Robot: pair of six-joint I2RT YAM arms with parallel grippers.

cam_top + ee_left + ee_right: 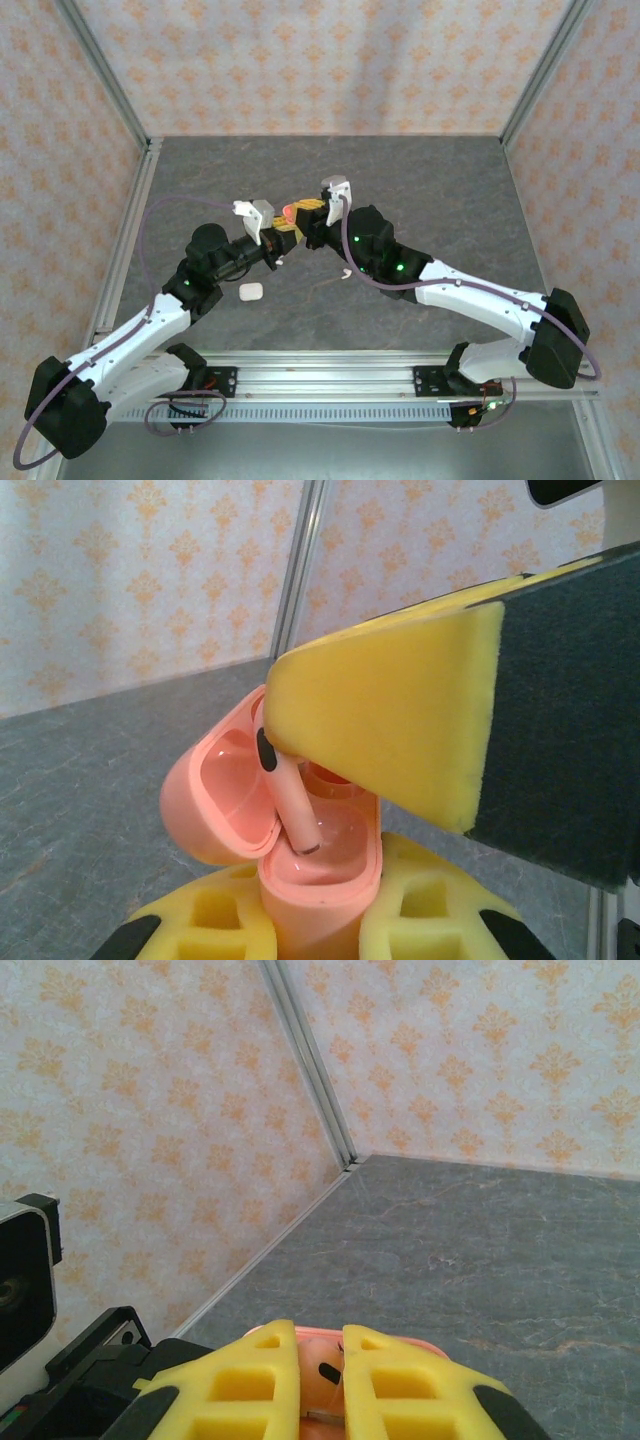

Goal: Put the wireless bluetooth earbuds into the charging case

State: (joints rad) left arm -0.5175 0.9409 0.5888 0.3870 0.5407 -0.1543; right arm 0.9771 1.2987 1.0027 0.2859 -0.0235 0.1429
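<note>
A pinkish-red charging case point(320, 880) stands upright with its lid swung open to the left, and my left gripper point(320, 905) is shut on its base between yellow foam fingers. My right gripper point(322, 1360) is shut on a pinkish-red earbud point(295, 805) whose stem points down into the case's left socket, its tip just inside the opening. From the right wrist view the earbud point(322, 1375) sits between the pads with the case rim point(400, 1342) below. Both grippers meet above mid-table, the left gripper point(280, 235) under the right gripper point(305, 216), with the case point(290, 212) between them.
A shut white pebble-shaped case point(250, 291) lies on the grey table near the left arm. One white earbud point(347, 272) lies on the table beside the right arm. Patterned walls and metal frame posts enclose the table.
</note>
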